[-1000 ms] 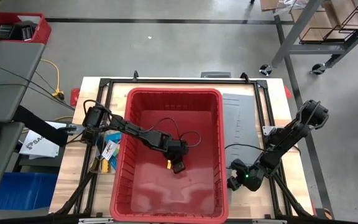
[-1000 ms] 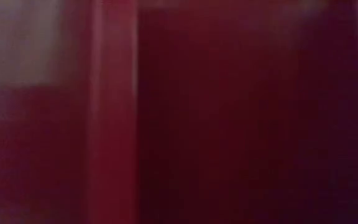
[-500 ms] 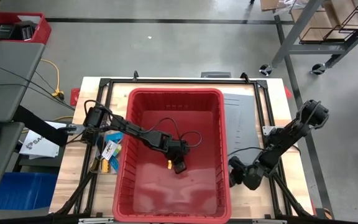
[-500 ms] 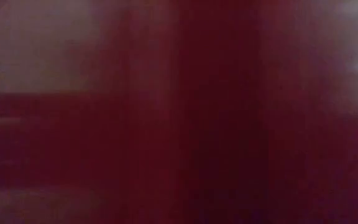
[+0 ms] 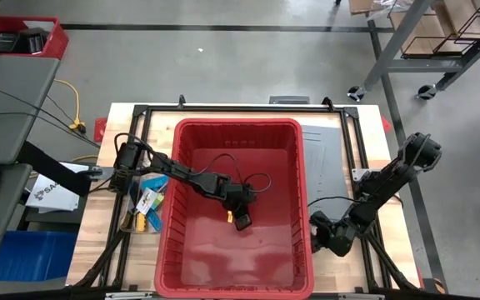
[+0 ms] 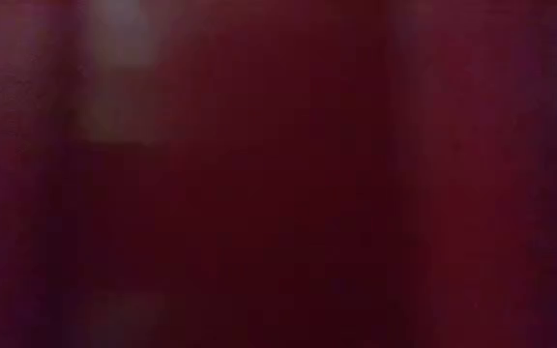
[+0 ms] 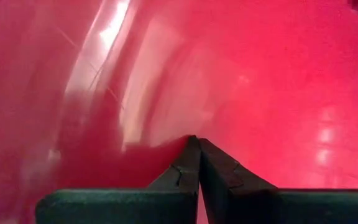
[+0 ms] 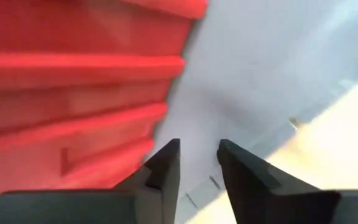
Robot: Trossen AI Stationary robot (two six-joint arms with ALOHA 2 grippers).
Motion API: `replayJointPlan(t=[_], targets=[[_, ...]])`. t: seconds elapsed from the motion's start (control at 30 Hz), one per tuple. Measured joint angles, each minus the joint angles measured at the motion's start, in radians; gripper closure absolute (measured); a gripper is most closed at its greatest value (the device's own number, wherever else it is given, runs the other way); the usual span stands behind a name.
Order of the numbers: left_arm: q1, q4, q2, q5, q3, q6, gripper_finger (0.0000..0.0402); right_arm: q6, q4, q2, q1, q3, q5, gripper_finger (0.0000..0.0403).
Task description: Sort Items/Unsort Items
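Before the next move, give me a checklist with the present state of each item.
1. Left gripper inside the red bin: ok, low over the bin floor.
2. Left fingers shut: ok, tips meet with nothing visible between them.
3. Small orange piece beside the left gripper: cannot tell whether it is held or only lying on the floor.
4. Right gripper outside the bin: ok, close to its right wall.
5. Right fingers: ok, parted with nothing between them.
6. Items left of the bin: not ok, still lying on the table.
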Motion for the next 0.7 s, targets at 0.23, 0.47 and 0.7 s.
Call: replayJointPlan(t=[0.23,0.47,0.7], targets=[[0.031,-0.186,-0.014,0.031,0.057,0.098,0.0401,0.001,-0.118,-0.100,0.055,-0.001,0.031,0.0282],[0.032,-0.231,-0.029,0.031,0.056,0.138,0.0401,-0.034,-0.021,-0.074,-0.016,0.000,0.112,0.0380],[0.034,-0.172,-0.029,0.043,0.056,0.114,0.0401,-0.149,0.119,0.043,-0.181,0.000,0.001,0.0401]])
